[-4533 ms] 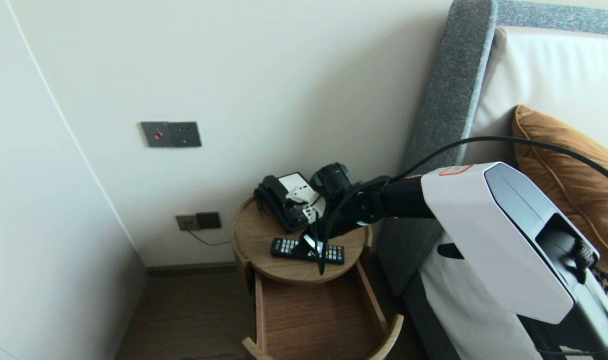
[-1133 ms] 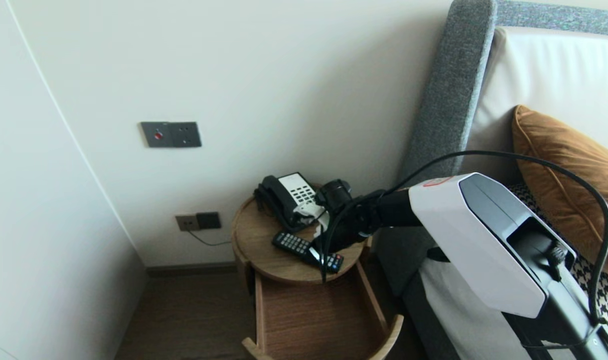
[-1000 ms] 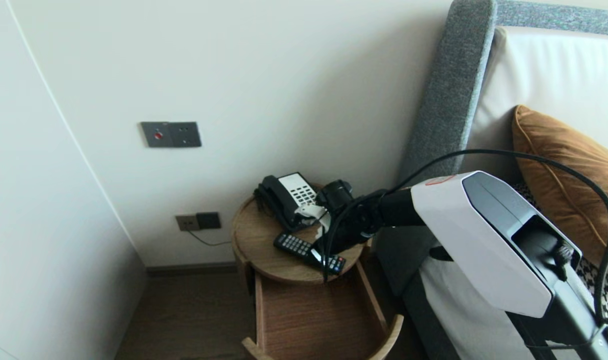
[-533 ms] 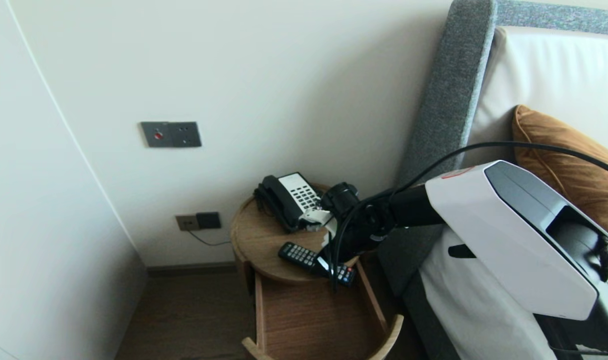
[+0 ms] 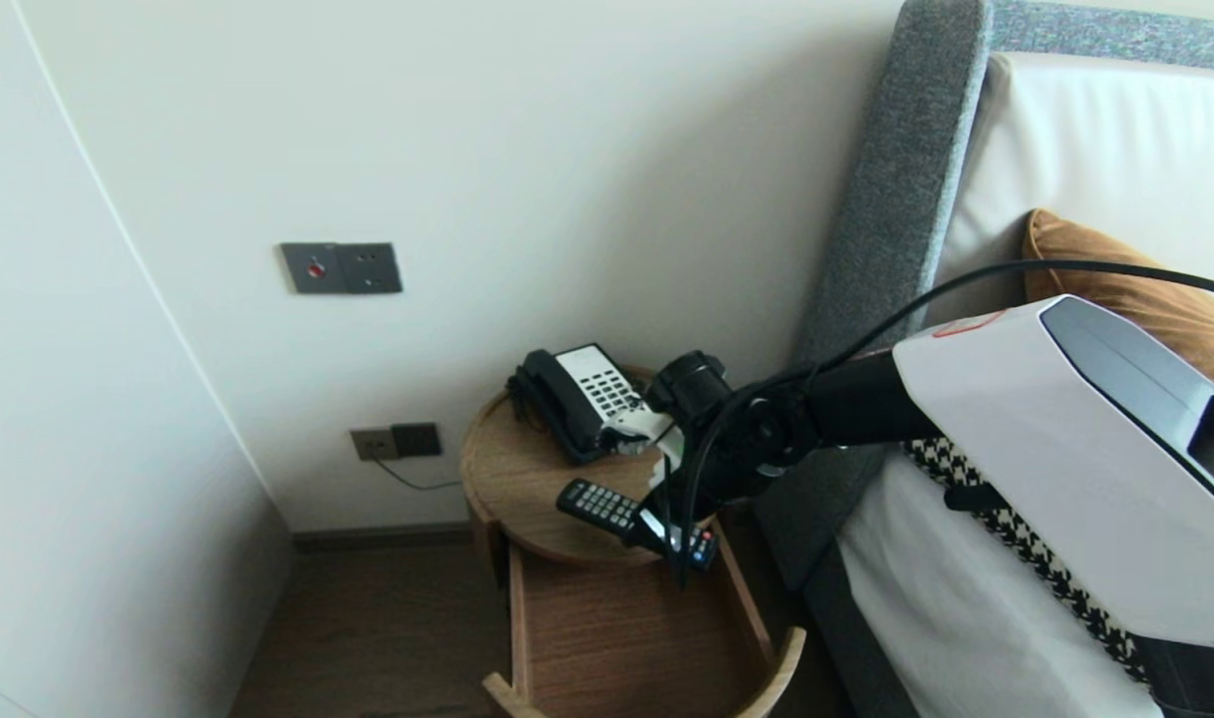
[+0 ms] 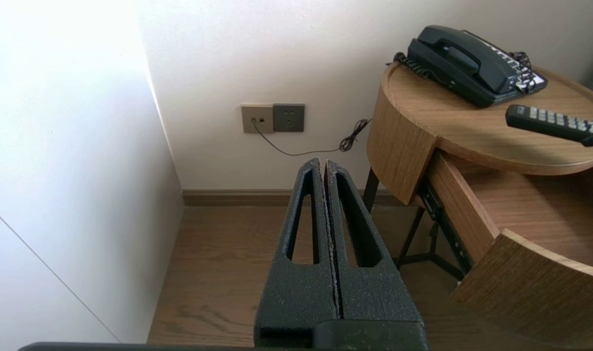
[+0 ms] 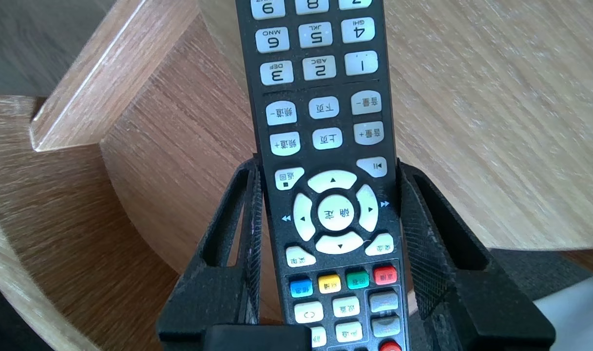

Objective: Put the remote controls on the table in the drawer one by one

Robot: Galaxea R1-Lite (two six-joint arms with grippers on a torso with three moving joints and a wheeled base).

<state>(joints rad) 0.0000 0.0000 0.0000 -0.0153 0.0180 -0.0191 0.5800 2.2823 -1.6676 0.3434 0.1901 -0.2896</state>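
Note:
My right gripper is shut on a black remote control, its fingers clamped on both long sides around the round arrow pad. The remote hangs just above the round wooden bedside table, with its gripped end out past the table's front edge, over the open drawer. In the left wrist view the remote floats clear of the tabletop. My left gripper is shut and empty, parked low to the left of the table, above the floor.
A black desk phone with a coiled cord sits at the back of the table. The bed's grey headboard and an orange cushion stand close on the right. Wall sockets and a thin cable lie behind, and a white wall on the left.
The remote, earlier lying flat near the table's front, is now gripped, lifted and carried forward and to the right until its end overhangs the drawer. The left arm has not moved.

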